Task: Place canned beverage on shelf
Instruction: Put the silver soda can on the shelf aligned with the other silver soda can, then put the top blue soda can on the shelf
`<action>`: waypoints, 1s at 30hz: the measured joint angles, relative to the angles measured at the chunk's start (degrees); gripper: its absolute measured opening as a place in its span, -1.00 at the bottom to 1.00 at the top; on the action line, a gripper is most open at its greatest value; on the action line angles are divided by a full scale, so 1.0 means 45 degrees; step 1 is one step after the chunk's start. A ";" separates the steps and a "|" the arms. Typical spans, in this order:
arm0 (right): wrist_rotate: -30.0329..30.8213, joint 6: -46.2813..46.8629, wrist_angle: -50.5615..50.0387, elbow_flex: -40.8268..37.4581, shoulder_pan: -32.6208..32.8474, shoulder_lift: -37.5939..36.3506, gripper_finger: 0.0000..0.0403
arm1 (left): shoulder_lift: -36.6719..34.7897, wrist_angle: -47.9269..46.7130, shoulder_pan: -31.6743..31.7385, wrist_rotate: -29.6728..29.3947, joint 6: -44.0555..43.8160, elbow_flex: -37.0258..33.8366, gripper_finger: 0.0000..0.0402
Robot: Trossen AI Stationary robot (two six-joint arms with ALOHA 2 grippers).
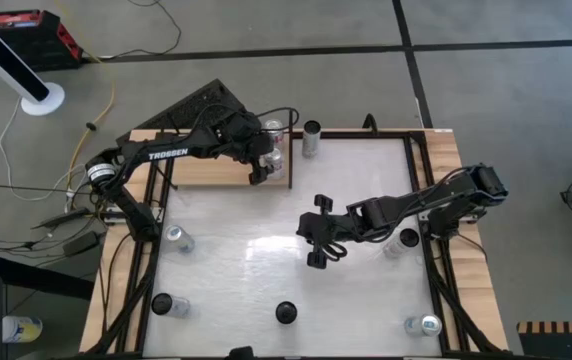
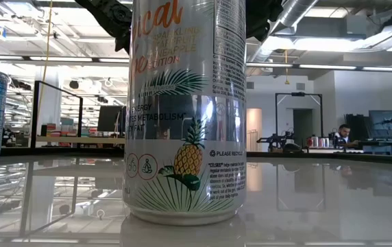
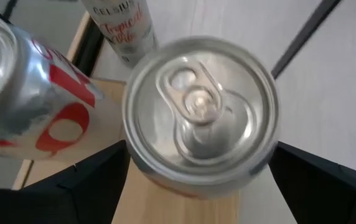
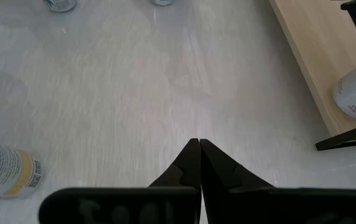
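The shelf [image 1: 211, 170], a pale wood board, lies at the table's far left. My left gripper [image 1: 264, 163] is over its right end, shut on a silver can [image 3: 200, 112] whose top faces the wrist camera. A red-and-silver can [image 3: 22, 93] stands on the shelf [image 3: 144, 202] close beside it. A white Celsius can [image 1: 311, 136] stands on the table just past the shelf's right end and also shows in the left wrist view [image 3: 122, 25]. My right gripper [image 1: 316, 238] is shut and empty above the middle of the table, fingertips together [image 4: 200, 155]. My left gripper pinches the silver can's side wall just under its rim [image 3: 131, 155] between its two fingers, one on each side. The fingers come from above, pointing down. The can is upright over the shelf's wood; whether its base rests on the board I cannot tell.
Loose cans stand on the white table: at the left [image 1: 176, 238], near left [image 1: 164, 304], near middle [image 1: 284, 312], near right [image 1: 424, 325], and under the right arm [image 1: 403, 240]. In the low view the pineapple can [image 2: 182, 110] fills the foreground. A black frame [image 1: 421, 190] borders the table.
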 joint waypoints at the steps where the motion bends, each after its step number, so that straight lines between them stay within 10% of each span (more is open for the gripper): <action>1: -0.0005 0.0000 -0.0004 0.0000 0.0000 0.0000 -0.89 | -0.0007 -0.0172 -0.0005 0.0000 0.0009 0.0094 0.79; 18: -0.0023 0.0056 -0.1077 -0.0006 0.0005 -0.0358 -0.89 | -0.0597 -0.4518 -0.0005 -0.0666 -0.0348 0.1650 0.79; 30: 0.0022 -0.2018 -0.0765 -0.1348 -0.0467 -0.2258 -0.89 | -0.3856 -0.4602 -0.0601 -0.0684 -0.1656 0.1058 0.79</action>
